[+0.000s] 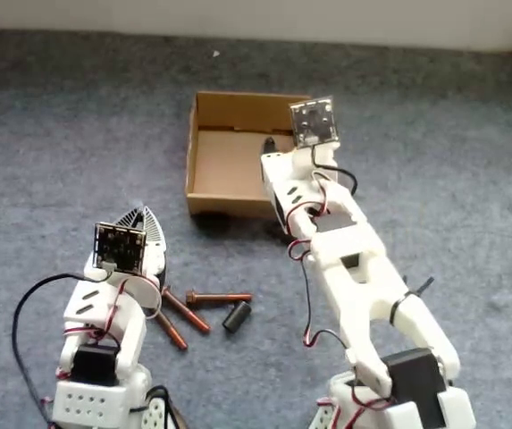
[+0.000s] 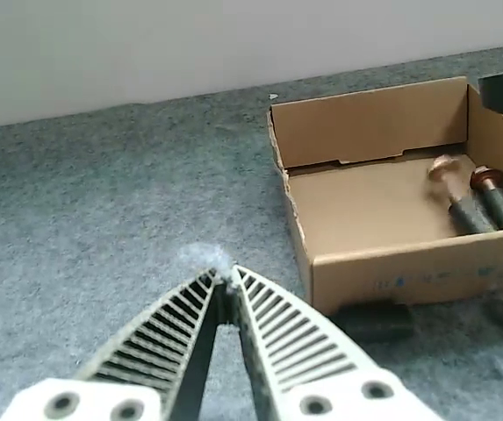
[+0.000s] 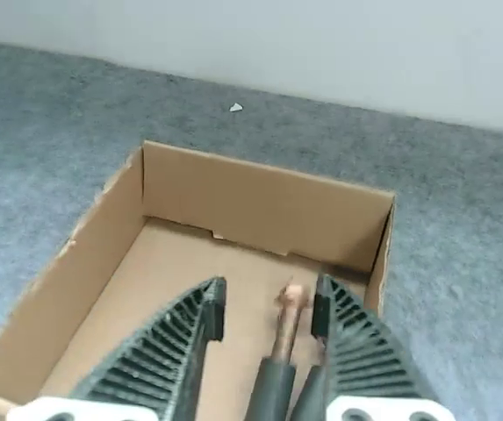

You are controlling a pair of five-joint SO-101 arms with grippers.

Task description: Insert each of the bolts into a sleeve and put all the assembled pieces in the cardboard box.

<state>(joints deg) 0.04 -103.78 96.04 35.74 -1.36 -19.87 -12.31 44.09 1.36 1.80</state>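
The cardboard box stands at the back middle of the carpet. My right gripper hangs open over its right side, fingers either side of a bolt in a dark sleeve lying on the box floor. In the left wrist view, two assembled pieces lie side by side in the box. Three copper bolts and a black sleeve lie on the carpet between the arms. My left gripper, shut and empty, is left of them.
Another dark sleeve lies on the carpet against the box's near wall. Grey carpet covers the whole area, and a pale wall runs behind the box.
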